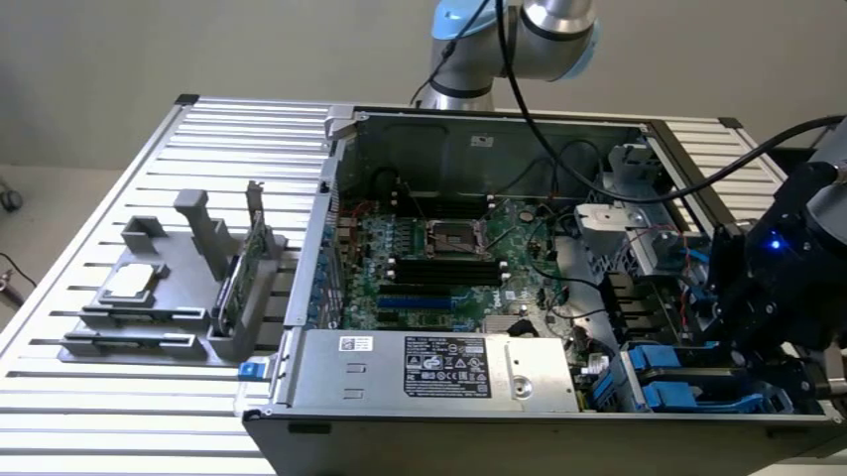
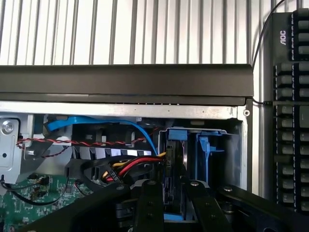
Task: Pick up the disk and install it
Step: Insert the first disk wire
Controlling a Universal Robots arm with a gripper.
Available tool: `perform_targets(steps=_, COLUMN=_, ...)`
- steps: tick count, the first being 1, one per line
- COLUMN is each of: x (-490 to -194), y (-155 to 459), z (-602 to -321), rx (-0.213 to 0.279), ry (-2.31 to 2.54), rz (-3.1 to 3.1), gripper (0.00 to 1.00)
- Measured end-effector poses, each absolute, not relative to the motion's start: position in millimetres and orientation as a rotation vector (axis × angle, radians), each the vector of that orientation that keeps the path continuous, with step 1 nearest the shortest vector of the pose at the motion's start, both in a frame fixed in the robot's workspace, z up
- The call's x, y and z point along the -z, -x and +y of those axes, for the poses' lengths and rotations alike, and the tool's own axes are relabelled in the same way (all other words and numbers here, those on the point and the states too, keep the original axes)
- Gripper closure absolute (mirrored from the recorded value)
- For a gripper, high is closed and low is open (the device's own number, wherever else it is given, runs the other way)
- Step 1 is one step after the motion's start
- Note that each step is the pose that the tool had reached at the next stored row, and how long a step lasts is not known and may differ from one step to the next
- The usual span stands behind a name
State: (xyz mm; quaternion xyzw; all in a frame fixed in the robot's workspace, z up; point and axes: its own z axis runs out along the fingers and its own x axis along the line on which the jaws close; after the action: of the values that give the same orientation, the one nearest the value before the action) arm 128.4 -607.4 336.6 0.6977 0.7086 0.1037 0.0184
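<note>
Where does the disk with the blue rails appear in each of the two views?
Exterior view: the disk sits in the drive bay, in the case corner at the exterior view's lower right, beyond the power supply.
Wrist view: the disk stands on edge in the bay, beside the red and yellow cables.
Shared landmark: the green motherboard.

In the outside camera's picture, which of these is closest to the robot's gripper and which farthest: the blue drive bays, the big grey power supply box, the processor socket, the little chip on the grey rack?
From the gripper at the exterior view's right:
1. Blue drive bays, right beside it, in the case's near right corner.
2. Power supply box, along the case's front edge.
3. Processor socket, mid-motherboard.
4. Chip on the grey rack, outside the case, far left.
</note>
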Motion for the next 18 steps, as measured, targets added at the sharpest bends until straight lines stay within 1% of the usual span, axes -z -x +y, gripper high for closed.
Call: perform_targets(steps=18, x=-343.8, y=-86.7, z=-606.3, rx=-0.322, ry=-2.166, rz=2.200, gripper=0.75)
